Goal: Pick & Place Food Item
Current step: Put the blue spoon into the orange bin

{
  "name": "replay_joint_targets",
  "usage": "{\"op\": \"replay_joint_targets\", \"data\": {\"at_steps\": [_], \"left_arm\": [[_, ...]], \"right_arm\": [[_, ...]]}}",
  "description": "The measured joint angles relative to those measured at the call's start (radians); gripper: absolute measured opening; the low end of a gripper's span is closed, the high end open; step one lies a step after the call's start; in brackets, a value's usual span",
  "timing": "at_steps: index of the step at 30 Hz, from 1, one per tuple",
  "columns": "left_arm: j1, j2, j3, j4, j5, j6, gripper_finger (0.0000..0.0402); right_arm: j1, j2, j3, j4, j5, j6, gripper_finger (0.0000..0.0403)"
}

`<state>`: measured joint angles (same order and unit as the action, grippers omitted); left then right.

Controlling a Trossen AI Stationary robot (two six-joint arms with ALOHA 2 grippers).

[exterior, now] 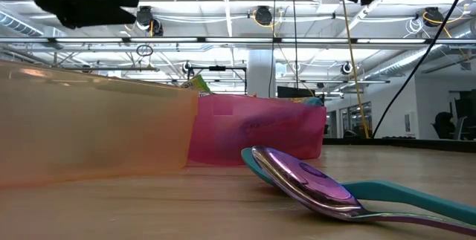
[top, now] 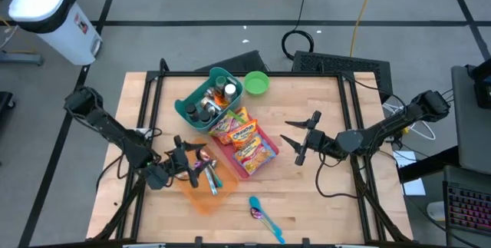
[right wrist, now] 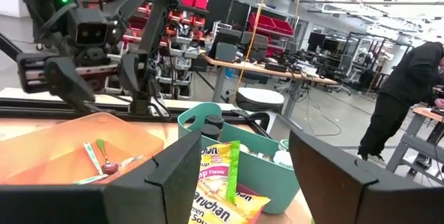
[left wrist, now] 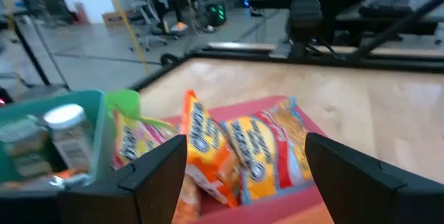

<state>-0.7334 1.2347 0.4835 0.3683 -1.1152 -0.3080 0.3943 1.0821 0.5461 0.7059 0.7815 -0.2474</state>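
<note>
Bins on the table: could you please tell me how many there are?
3: a teal bin at the back, a pink bin of noodle packets mid-table, an orange bin beneath the left gripper.

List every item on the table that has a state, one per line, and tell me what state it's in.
Left gripper: open, holding nothing, over the orange translucent tray.
Right gripper: open, holding nothing, beside the pink tray.
Orange translucent tray: holds utensils.
Pink tray: filled with yellow and orange noodle packets.
Teal plastic bin: upright, holding jars.
Green bowl: upright.
Shiny purple spoon: lying flat on the teal spoon.
</note>
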Motion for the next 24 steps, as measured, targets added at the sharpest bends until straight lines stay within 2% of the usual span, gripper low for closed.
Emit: {"op": "replay_joint_targets", "data": {"at_steps": [3,5,7,10,12,15,18,24], "left_arm": [[0.001,-0.036,0.000,0.002,-0.037,0.047,0.0301],[0.006,-0.055,0.000,0.004,-0.045,0.069,0.0301],[0.017,-0.067,0.000,0.004,-0.038,0.075,0.0301],[0.036,-0.073,0.000,0.009,-0.027,0.062,0.0301],[0.049,-0.073,0.000,0.024,-0.009,0.060,0.0301],[0.070,-0.073,0.000,0.039,0.029,0.034,0.0301],[0.095,-0.073,0.000,0.039,0.063,-0.003,0.0301],[0.143,-0.072,0.000,0.041,0.076,-0.009,0.0301]], "right_arm": [[0.000,0.000,0.000,0.000,-0.002,0.011,0.0210],[0.000,0.000,0.000,0.001,-0.044,0.049,0.0210],[0.000,0.000,0.000,0.002,-0.144,0.108,0.0210],[0.000,0.006,0.000,0.028,-0.363,0.198,0.0210],[0.007,0.030,0.011,0.038,-0.456,0.241,0.0210],[0.054,0.093,0.076,-0.031,-0.467,0.291,0.0210],[0.111,0.197,0.191,-0.182,-0.469,0.335,0.0210],[0.227,0.448,0.402,-0.493,-0.492,0.560,0.0210]]}}
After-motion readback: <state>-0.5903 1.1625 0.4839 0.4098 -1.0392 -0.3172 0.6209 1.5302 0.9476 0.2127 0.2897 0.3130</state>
